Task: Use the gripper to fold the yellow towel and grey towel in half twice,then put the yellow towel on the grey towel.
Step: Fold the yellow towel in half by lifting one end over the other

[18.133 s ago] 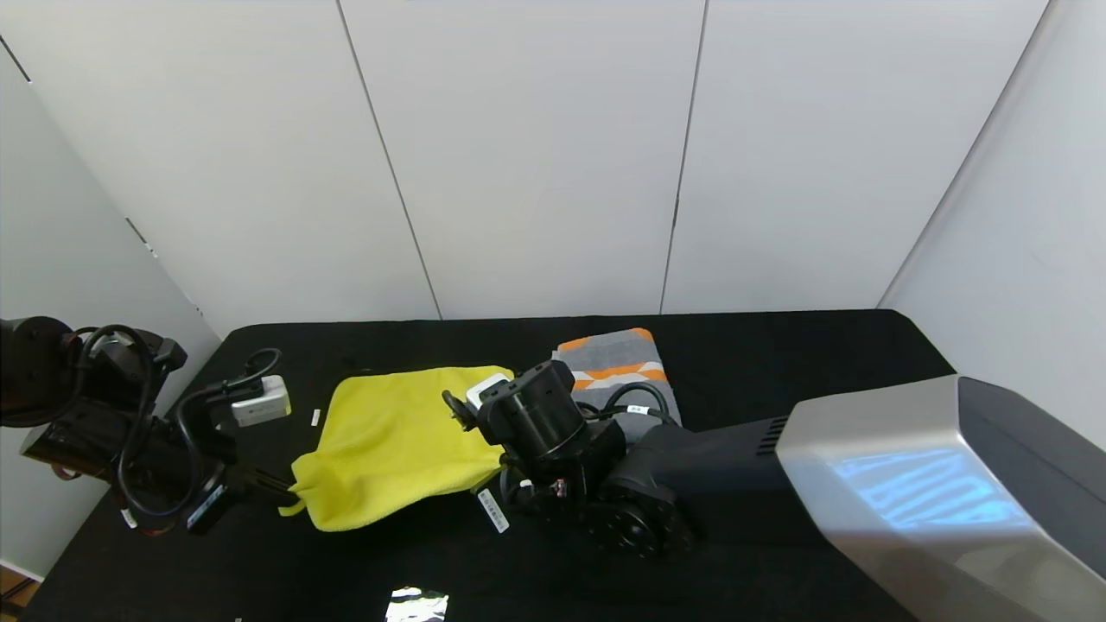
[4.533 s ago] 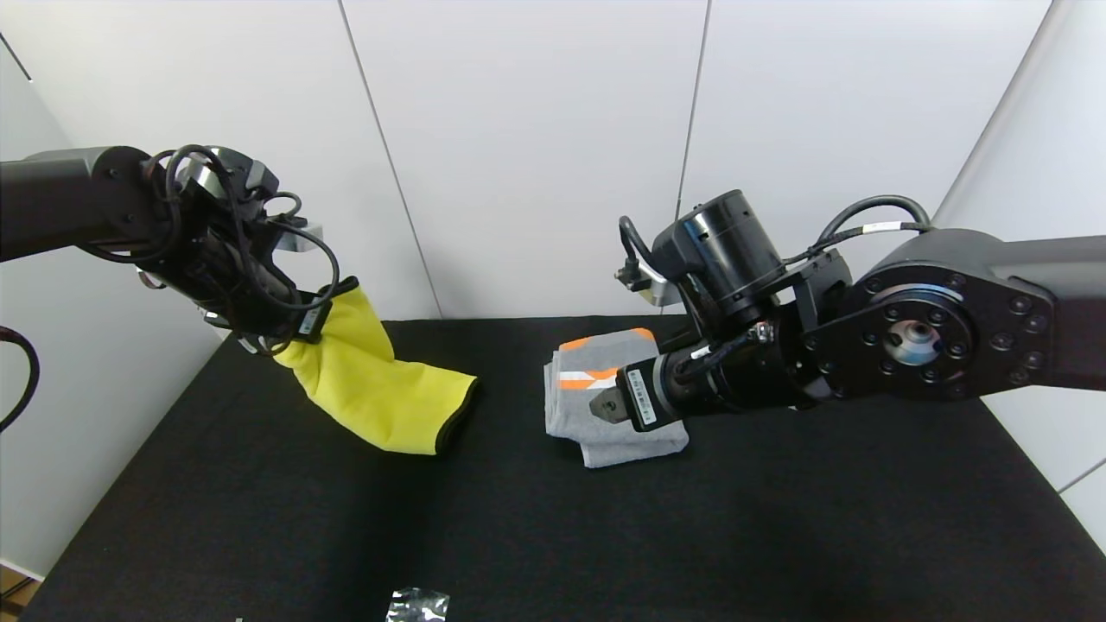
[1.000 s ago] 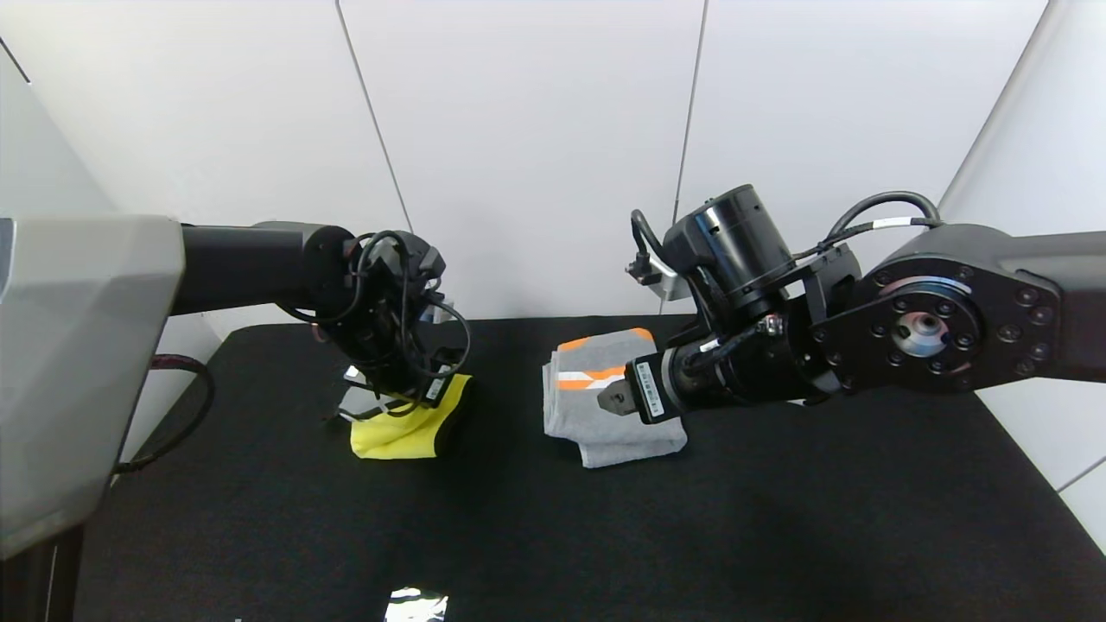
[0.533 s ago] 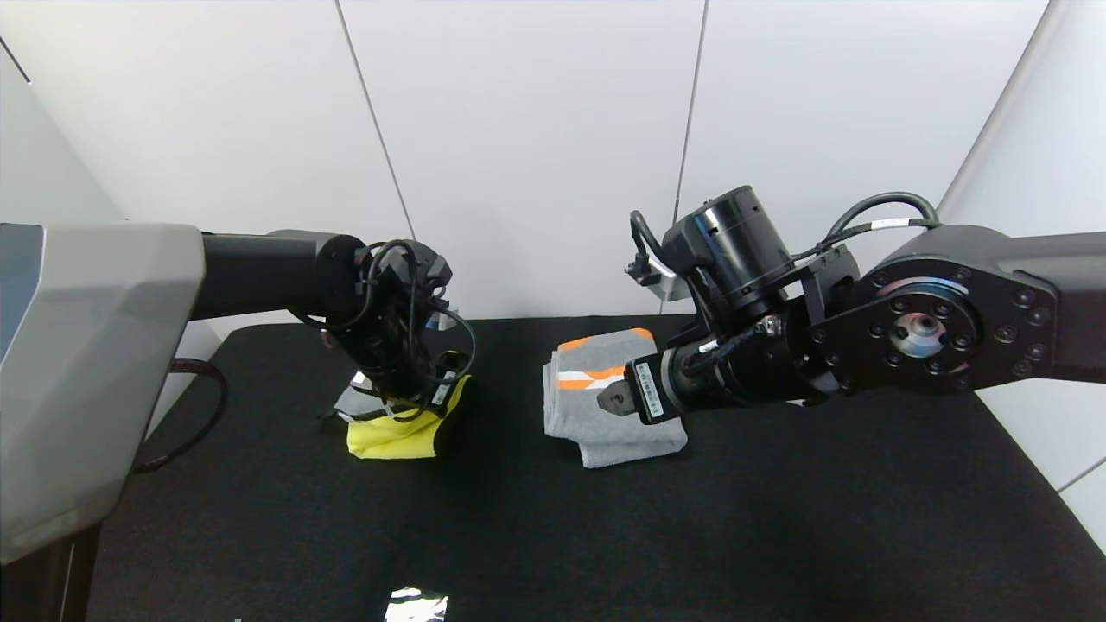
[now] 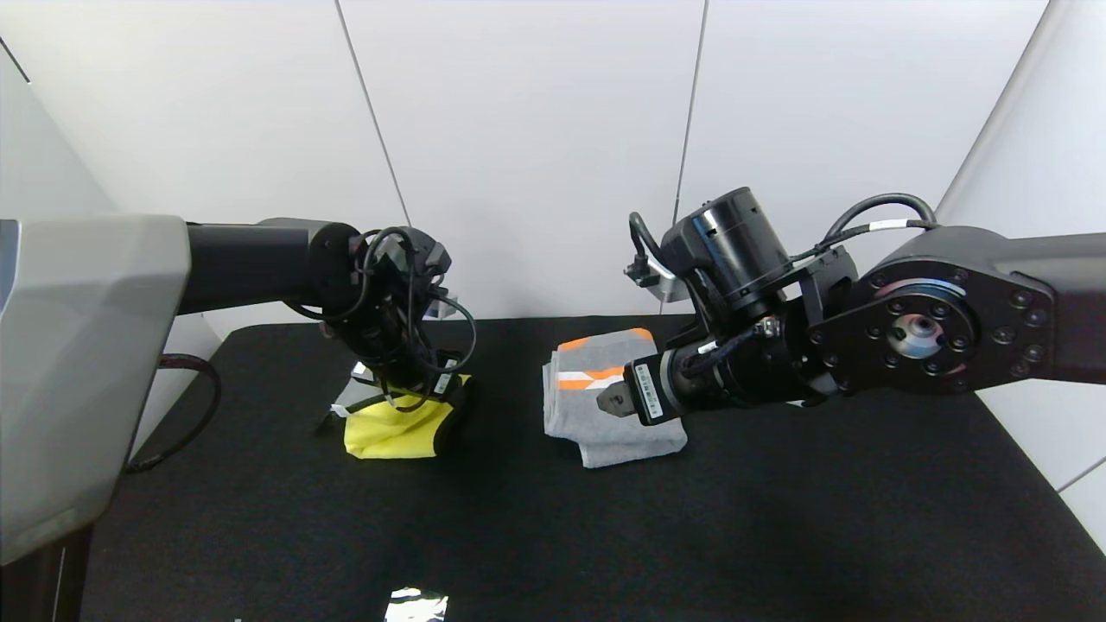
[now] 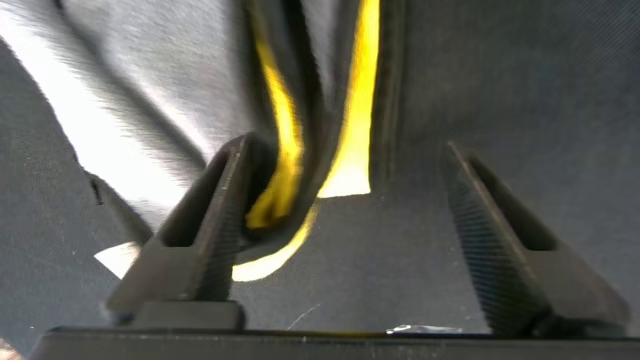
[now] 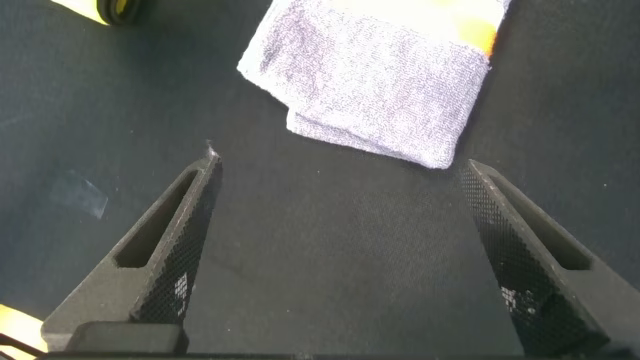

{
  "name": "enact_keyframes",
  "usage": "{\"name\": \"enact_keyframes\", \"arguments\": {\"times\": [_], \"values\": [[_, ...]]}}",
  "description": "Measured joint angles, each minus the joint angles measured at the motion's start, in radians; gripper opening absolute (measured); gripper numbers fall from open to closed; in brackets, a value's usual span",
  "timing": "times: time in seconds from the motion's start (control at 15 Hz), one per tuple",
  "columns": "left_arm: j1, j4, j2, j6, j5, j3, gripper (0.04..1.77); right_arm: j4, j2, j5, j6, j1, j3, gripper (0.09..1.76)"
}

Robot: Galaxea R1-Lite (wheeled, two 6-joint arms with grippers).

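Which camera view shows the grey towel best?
The head view: the folded grey towel lies almost whole, partly behind the right arm. The right wrist view shows one end; the left wrist view shows none of it.

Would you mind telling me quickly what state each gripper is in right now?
Left gripper: open, over the yellow towel, cloth against one finger.
Right gripper: open, holding nothing, above the table near the grey towel.
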Motion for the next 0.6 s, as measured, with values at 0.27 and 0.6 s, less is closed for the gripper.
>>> {"name": "enact_keyframes", "arguments": {"times": [0.27, 0.6], "values": [[-0.013, 0.001, -0.013, -0.002, 0.001, -0.005, 1.5, 0.0, 0.001, 0.0, 0.0, 0.0, 0.0, 1.71], [-0.016, 0.013, -0.039, -0.001, 0.005, -0.014, 1.6, 0.0, 0.001, 0.0, 0.001, 0.0, 0.0, 1.71]]}}
